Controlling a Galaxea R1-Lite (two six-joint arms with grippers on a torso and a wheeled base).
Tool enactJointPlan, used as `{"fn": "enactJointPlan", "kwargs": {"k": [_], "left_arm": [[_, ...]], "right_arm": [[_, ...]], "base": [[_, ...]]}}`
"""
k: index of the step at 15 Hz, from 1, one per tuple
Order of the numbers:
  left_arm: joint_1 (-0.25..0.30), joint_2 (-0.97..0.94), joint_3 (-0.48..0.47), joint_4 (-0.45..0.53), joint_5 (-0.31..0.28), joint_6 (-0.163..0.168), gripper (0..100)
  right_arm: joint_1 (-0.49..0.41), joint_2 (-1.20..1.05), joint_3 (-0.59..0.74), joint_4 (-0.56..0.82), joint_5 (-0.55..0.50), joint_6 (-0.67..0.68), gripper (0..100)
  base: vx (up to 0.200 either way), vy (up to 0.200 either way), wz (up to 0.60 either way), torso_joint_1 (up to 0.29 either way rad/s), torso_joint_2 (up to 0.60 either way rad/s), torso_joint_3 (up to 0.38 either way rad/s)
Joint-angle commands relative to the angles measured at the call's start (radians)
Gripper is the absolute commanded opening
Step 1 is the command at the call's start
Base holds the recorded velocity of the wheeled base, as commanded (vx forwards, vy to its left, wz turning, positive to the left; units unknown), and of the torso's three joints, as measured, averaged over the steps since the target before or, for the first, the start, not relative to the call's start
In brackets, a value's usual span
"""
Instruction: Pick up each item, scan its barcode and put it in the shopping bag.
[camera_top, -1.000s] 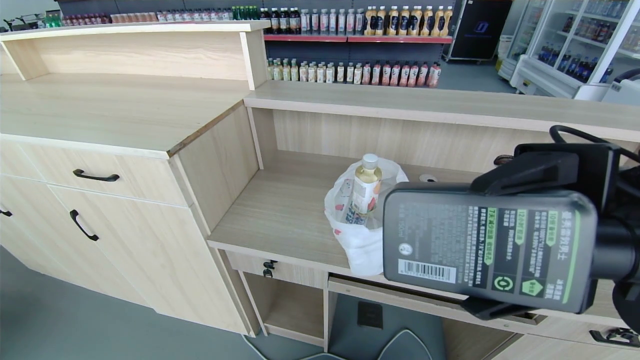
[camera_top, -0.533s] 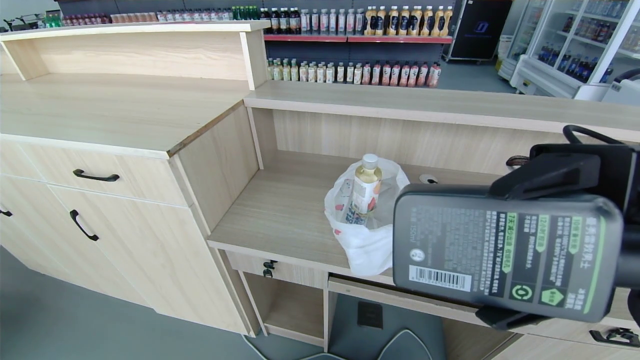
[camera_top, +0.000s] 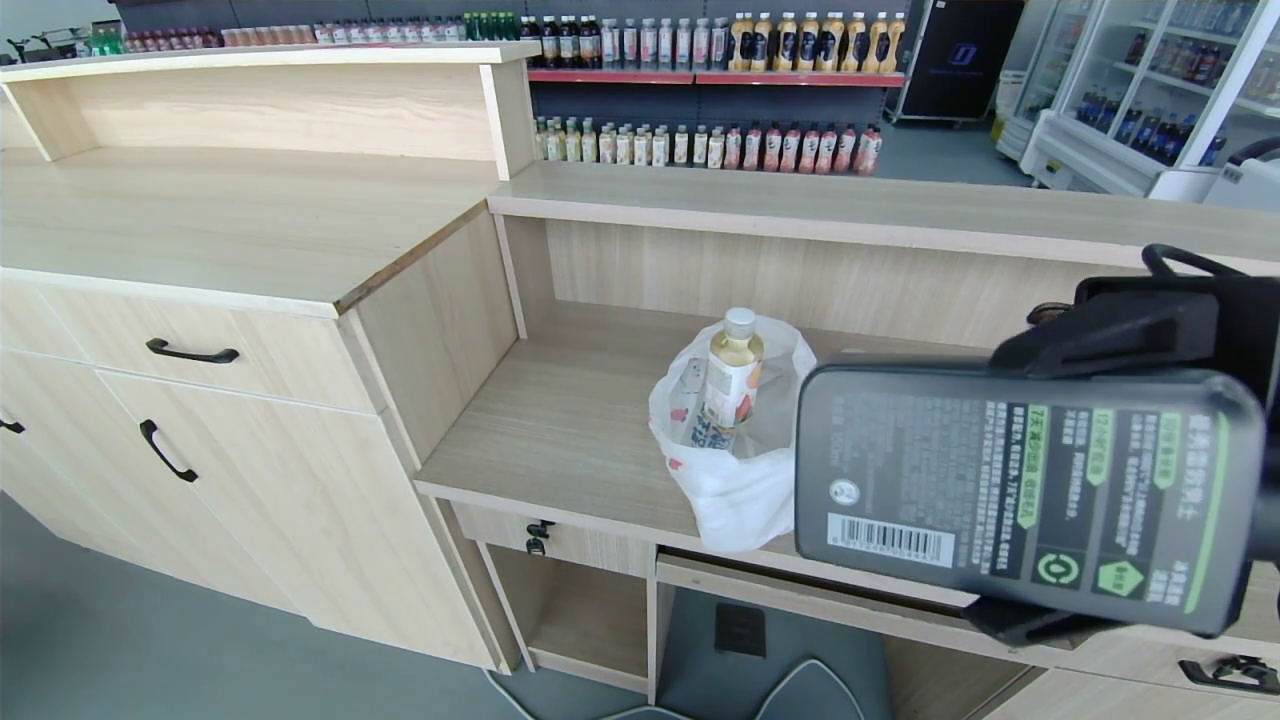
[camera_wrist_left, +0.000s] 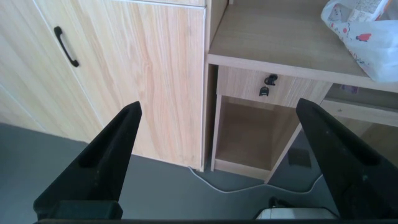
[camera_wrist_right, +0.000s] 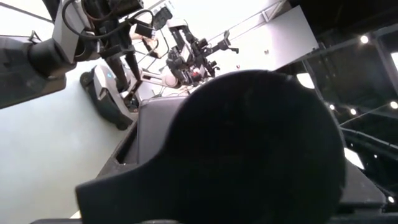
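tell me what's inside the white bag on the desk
A drink bottle stands upright in the shopping bag, cap and neck above the rim. The dark container in the right gripper covers the bag's right side, so anything else in there cannot be seen.

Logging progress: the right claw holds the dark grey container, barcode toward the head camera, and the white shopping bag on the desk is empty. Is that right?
Not quite. The head view shows the shopping bag is not empty: a drink bottle stands in it. The rest holds: the right claw holds the dark grey container, barcode toward the camera.
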Motion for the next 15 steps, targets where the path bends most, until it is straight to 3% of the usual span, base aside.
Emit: {"fn": "enactJointPlan", "kwargs": {"k": [1,2,3,4,5,6,9,15], "left_arm": [[0.000,0.000,0.000,0.000,0.000,0.000,100],[0.000,0.000,0.000,0.000,0.000,0.000,100],[0.000,0.000,0.000,0.000,0.000,0.000,100],[0.000,0.000,0.000,0.000,0.000,0.000,100],[0.000,0.000,0.000,0.000,0.000,0.000,100],[0.000,0.000,0.000,0.000,0.000,0.000,100],[0.000,0.000,0.000,0.000,0.000,0.000,100],[0.000,0.000,0.000,0.000,0.000,0.000,100]], "right_arm": [[-0.056,-0.018,-0.012,0.070,-0.132,0.006,0],[-0.113,-0.020,-0.034,0.129,-0.290,0.006,0],[-0.244,-0.028,-0.063,0.274,-0.649,0.014,0],[-0.310,-0.058,-0.061,0.372,-0.879,0.017,0],[-0.360,-0.075,-0.055,0.452,-1.020,0.036,0],[-0.478,-0.104,-0.017,0.590,-1.166,0.108,0],[-0.656,-0.146,0.067,0.694,-1.183,0.117,0],[-0.820,-0.146,0.120,0.722,-1.184,0.114,0]], "base": [[0.000,0.000,0.00,0.000,0.00,0.000],[0.000,0.000,0.00,0.000,0.00,0.000],[0.000,0.000,0.00,0.000,0.00,0.000],[0.000,0.000,0.00,0.000,0.00,0.000],[0.000,0.000,0.00,0.000,0.00,0.000],[0.000,0.000,0.00,0.000,0.00,0.000],[0.000,0.000,0.00,0.000,0.00,0.000],[0.000,0.000,0.00,0.000,0.00,0.000]]}}
